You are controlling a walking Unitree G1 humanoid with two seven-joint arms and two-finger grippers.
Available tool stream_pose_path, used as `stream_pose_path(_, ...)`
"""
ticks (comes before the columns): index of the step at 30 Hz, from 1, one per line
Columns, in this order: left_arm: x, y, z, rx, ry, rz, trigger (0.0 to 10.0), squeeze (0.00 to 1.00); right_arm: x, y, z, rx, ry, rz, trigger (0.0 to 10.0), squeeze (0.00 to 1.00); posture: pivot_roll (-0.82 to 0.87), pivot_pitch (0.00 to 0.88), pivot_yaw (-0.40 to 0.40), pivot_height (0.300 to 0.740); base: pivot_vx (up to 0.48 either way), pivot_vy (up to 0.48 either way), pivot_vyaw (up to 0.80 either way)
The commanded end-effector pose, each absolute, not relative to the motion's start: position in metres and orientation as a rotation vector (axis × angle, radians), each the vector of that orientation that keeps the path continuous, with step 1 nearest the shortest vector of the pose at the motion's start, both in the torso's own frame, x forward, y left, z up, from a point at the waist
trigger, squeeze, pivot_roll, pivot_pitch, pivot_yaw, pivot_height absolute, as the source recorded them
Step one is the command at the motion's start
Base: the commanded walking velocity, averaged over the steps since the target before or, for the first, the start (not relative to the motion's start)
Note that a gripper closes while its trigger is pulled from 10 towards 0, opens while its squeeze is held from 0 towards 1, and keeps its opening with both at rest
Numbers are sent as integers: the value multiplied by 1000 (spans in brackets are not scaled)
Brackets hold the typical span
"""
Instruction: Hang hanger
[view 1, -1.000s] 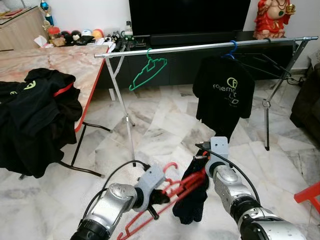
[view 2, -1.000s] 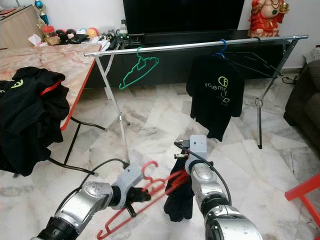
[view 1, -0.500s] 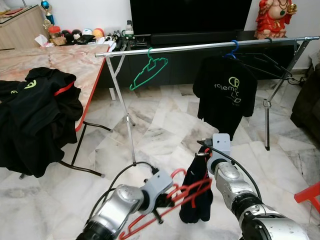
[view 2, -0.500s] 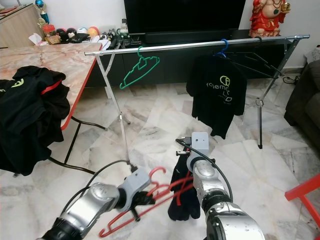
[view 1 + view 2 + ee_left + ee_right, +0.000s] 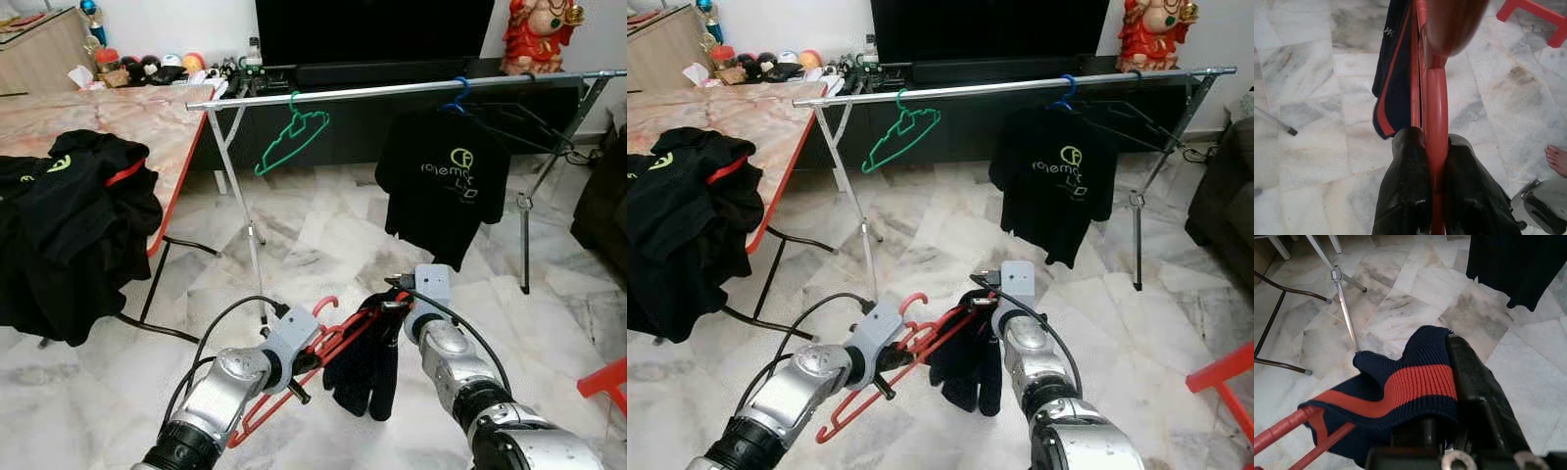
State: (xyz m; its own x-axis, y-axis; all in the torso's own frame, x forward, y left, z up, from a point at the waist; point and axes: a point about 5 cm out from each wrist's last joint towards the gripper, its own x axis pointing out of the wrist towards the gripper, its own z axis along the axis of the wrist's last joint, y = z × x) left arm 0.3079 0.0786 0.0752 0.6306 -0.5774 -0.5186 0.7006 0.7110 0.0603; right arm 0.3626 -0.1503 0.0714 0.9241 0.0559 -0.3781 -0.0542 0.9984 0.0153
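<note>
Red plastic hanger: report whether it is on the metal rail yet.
Not hung. The red plastic hanger is low over the marble floor, pinched by the left gripper, far below the metal rail.

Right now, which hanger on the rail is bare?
The green hanger, at the rail's left end. The blue hanger further right carries a black T-shirt.

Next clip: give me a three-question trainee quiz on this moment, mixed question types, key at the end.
1. True or false: the left gripper is shut on the red hanger.
2. What does the right gripper pinch? A) a green hanger B) the dark garment with a red band C) the rail
3. Fill in: on the metal rail hang a bare green hanger and a black ____.

Key: 1 true; 2 B; 3 T-shirt.
</note>
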Motion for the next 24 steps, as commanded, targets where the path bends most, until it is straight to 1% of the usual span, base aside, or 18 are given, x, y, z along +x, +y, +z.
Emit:
stream_pose_path(1, 309, 82, 74, 263, 504, -723, 10000, 0, 361, -151, 69, 9, 392, 73, 10000, 0, 53, 48, 42, 740, 0, 0, 0)
stream_pose_path(5, 306, 72, 76, 219, 484, -776, 10000, 0, 363, -142, 73, 47, 365, 145, 10000, 0, 50, 50, 42, 740, 0, 0, 0)
stream_pose_path(8, 303, 67, 75, 209, 491, -813, 10000, 0, 364, -140, 76, 34, 349, 166, 10000, 0, 48, 50, 44, 740, 0, 0, 0)
stream_pose_path(10, 297, 60, 76, 179, 490, -871, 10000, 0, 365, -139, 79, 26, 339, 183, 10000, 0, 47, 50, 44, 740, 0, 0, 0)
stream_pose_path(12, 297, 59, 77, 182, 485, -878, 10000, 0, 366, -138, 80, 32, 338, 183, 10000, 0, 47, 51, 43, 740, 0, 0, 0)
stream_pose_path(14, 300, 59, 78, 191, 472, -844, 10000, 0, 368, -138, 83, 53, 332, 173, 10000, 0, 46, 50, 42, 740, 0, 0, 0)
stream_pose_path(17, 311, 64, 80, 192, 463, -720, 10000, 0, 370, -139, 87, 147, 320, 132, 10000, 0, 44, 53, 43, 740, 0, 0, 0)
stream_pose_path(19, 316, 66, 82, 219, 449, -691, 10000, 0, 371, -141, 89, 210, 300, 98, 10000, 0, 42, 54, 45, 740, 0, 0, 0)
stream_pose_path(24, 319, 70, 80, 246, 458, -634, 10000, 0, 368, -150, 85, 204, 291, 43, 10000, 0, 35, 56, 48, 740, 0, 0, 0)
